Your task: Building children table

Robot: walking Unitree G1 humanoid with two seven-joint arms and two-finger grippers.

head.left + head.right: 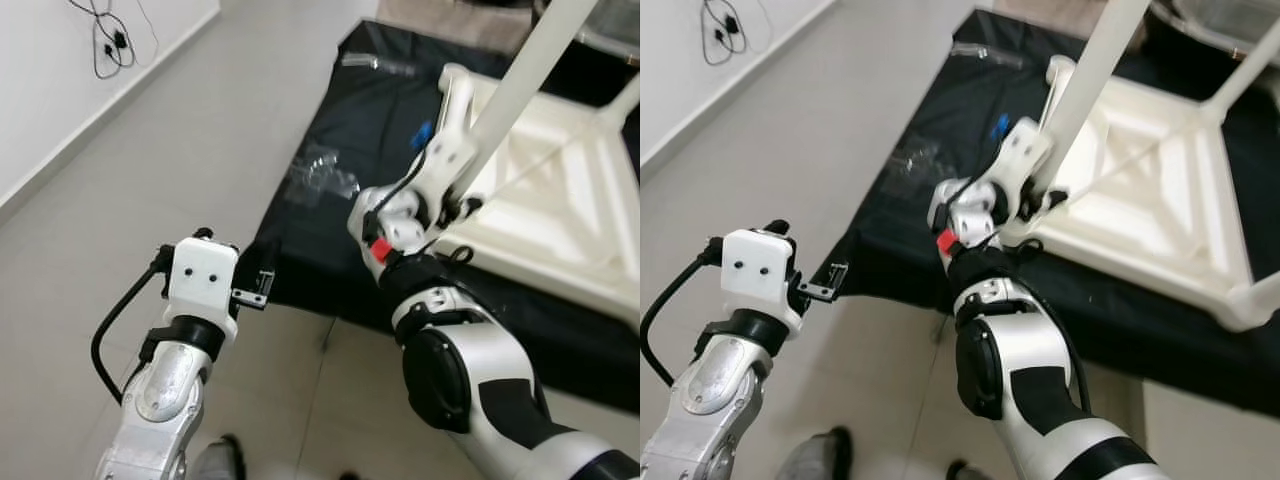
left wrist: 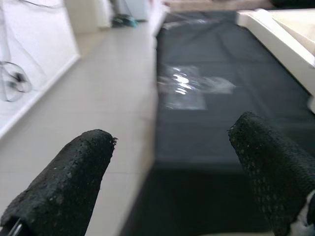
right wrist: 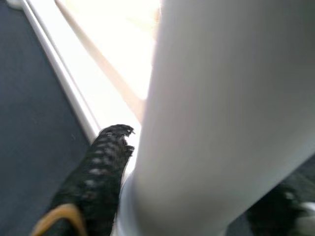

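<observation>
We stand on a pale tiled floor (image 1: 230,120), with a white wall (image 1: 40,90) running along our left and a tangle of dark cable (image 1: 108,40) hanging on it. A black sheet (image 1: 340,250) is spread over a worktable ahead, and on its right half lies the white children's table (image 1: 560,190), turned upside down so its ribbed underside faces up; its near corner sits close to the sheet's front edge. A white table leg (image 1: 520,90) rises at a slant from that near left corner of the table, and a second leg (image 1: 1250,70) stands at the far right. Our right pincer (image 1: 455,205) is clenched around the slanting leg low down, just above where it meets the tabletop; in the right wrist view a black finger (image 3: 98,172) presses against the side of the leg, which blocks most of what lies beyond. Our left pincer (image 2: 172,182) hangs released over the bare floor just off the sheet's front left corner, fingers (image 2: 64,187) spread wide and holding nothing. Between the two arms, toward the sheet's left edge, lies a crumpled clear plastic bag (image 1: 320,175); another clear wrapper (image 1: 380,65) rests near the far edge, and a small blue piece (image 1: 421,133) sits on our right pincer.
</observation>
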